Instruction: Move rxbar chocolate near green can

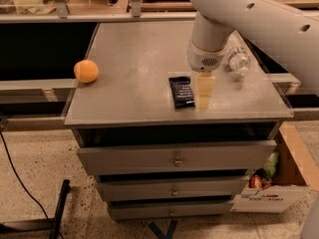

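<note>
The rxbar chocolate (181,91), a flat dark bar with pale lettering, lies on the grey table top (134,63) near the front edge. My gripper (204,94) hangs from the white arm just to the right of the bar, low over the table, beside the bar and not around it. No green can shows in this view.
A clear plastic bottle (237,55) lies on its side behind and to the right of the gripper. An orange (86,70) sits at the table's left edge. Drawers are below the table top. A cardboard box (279,183) with items stands on the floor at the right.
</note>
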`<state>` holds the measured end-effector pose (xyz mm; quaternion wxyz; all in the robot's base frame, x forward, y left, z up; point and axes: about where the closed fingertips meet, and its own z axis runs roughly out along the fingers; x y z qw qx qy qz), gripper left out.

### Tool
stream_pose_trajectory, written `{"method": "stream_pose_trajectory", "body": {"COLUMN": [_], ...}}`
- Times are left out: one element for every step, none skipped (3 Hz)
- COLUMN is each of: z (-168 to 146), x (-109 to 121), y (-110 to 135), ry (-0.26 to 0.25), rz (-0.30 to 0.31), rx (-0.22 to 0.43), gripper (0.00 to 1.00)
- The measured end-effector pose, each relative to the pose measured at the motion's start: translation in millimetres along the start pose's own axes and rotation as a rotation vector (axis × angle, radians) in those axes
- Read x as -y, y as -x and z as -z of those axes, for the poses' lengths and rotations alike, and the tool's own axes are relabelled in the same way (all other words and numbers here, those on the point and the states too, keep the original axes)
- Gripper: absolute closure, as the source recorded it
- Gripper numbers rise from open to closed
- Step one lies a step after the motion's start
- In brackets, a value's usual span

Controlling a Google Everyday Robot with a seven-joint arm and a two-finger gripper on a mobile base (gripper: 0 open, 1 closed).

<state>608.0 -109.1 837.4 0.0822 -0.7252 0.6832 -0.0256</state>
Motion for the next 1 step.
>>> {"method": "stream_pose_trajectory", "body": {"z": [-0.1], "x": [0.0], "y": [0.0], "ry": [0.000], "rz": [0.000], "rx": [0.000], "gripper": [0.00]}}
